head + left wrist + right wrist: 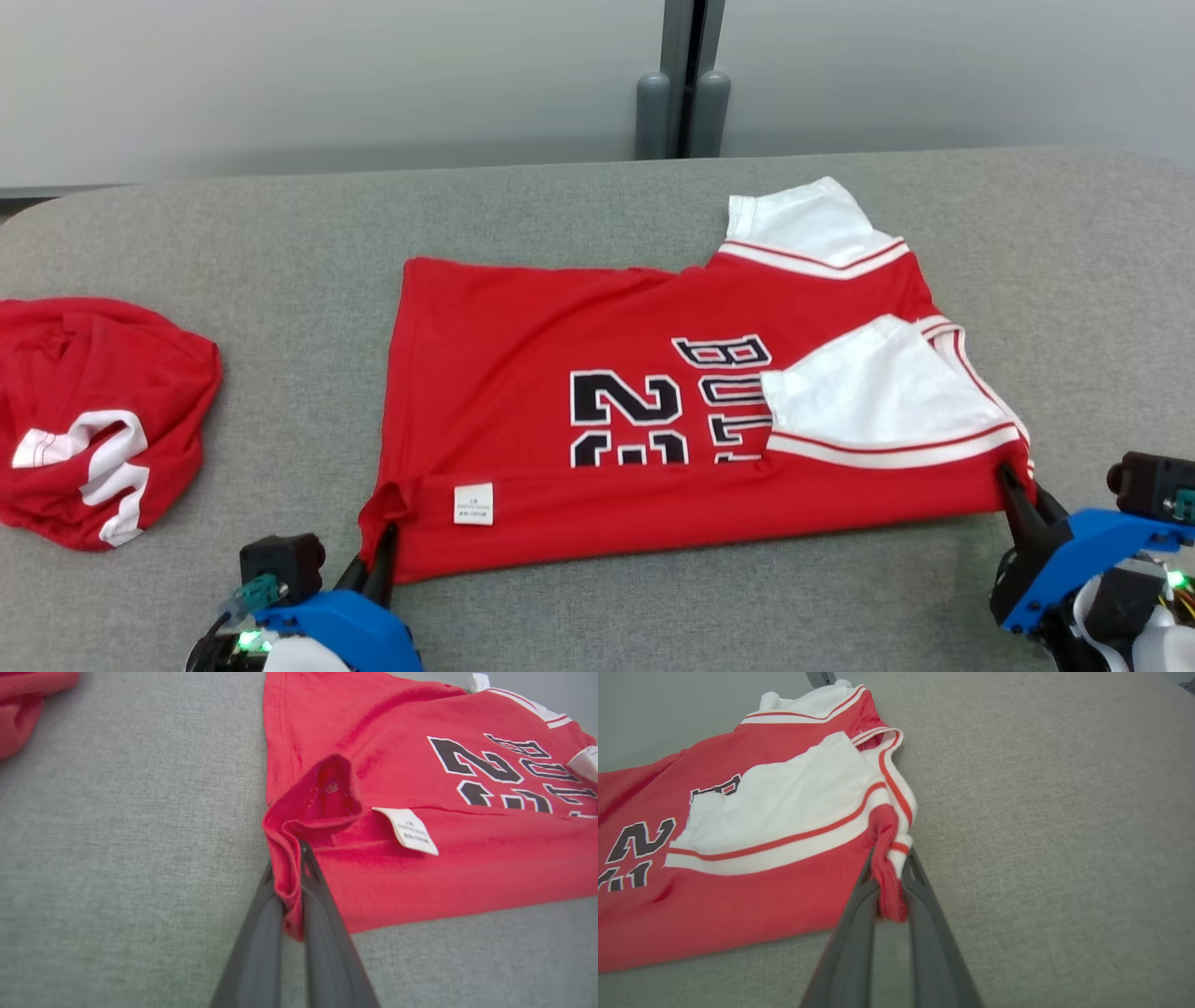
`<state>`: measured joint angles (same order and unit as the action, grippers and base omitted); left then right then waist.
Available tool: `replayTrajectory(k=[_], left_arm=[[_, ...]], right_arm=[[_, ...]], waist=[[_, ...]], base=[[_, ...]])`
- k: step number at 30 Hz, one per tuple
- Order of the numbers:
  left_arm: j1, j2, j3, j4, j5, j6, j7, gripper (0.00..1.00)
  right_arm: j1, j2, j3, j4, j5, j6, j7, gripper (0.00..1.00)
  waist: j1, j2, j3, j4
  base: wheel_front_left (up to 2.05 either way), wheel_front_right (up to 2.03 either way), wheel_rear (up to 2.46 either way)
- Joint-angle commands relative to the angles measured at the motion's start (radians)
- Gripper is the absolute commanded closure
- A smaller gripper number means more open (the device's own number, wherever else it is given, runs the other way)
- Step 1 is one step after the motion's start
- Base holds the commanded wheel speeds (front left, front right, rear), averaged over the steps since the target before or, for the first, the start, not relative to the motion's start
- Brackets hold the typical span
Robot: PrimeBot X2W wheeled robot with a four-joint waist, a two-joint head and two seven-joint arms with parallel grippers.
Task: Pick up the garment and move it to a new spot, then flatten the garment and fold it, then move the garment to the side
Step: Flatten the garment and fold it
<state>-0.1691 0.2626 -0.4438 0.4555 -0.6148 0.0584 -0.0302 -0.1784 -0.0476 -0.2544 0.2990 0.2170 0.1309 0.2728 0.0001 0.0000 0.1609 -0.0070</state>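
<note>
Ok, table (597,205): grey fabric top, it carried everything.
garment (560,392): red jersey with black numbers; it lay spread flat mid-table, sideways to me, hem to my left, collar end to my right; near long edge already turned over as a band.
second red garment (93,411): bunched heap at the table's far left, well apart from the garment, nothing touching it.
near sleeve (868,397): white with a red stripe, lay folded in over the chest print.
left gripper (378,555): my fingers were pressed together on the near hem corner, red cloth bunched between them, corner puckered up a little.
right gripper (1018,490): my fingers pinched the near collar-side corner, red cloth and striped trim squeezed between them.
white label (473,504): care tag on the turned band, near my left grip, lay flat.
step: I judged it as the fold; flattening looked done and both near corners were gripped.
next move: I reckoned it called for opening both grippers and letting go of the near corners, with the jersey left lying in place.
</note>
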Motion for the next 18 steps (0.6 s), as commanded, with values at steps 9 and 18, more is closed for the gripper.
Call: replayTrajectory(k=[9,18], left_arm=[[0.215,0.077,0.008,-0.230,-0.034,0.100,0.117,1.00],[0.241,0.083,0.001,-0.328,-0.043,0.131,0.157,0.00]], right_arm=[[0.208,-0.006,-0.010,-0.177,0.103,-0.001,0.080,1.00],[0.196,-0.005,-0.001,-0.206,0.095,0.000,0.082,0.00]], waist=[[-0.0001,0.0000,-0.034,-0.029],[-0.0001,0.0000,-0.013,-0.022]], base=[[0.00,0.00,0.00],[0.00,0.00,0.00]])
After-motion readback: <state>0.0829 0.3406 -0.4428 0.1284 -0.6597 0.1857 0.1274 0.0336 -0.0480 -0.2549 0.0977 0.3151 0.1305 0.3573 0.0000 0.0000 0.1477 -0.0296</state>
